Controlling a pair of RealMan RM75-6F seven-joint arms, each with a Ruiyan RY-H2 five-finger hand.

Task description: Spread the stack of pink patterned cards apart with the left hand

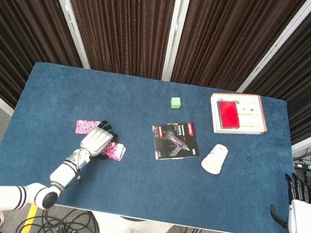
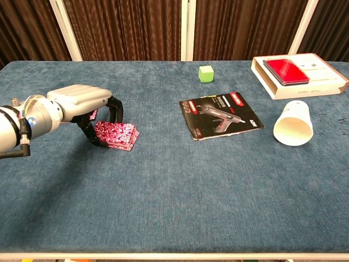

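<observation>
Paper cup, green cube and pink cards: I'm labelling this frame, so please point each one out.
paper cup [image 2: 293,124]: chest view, on its white side wall.
green cube [image 2: 205,73]: chest view, on its front face.
pink cards [image 2: 118,135]: chest view, on the patterned top card.

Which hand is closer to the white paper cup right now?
Right. The right hand sits at the table's near right edge, fairly close to the paper cup; the left hand is far across the table over the pink cards.
</observation>
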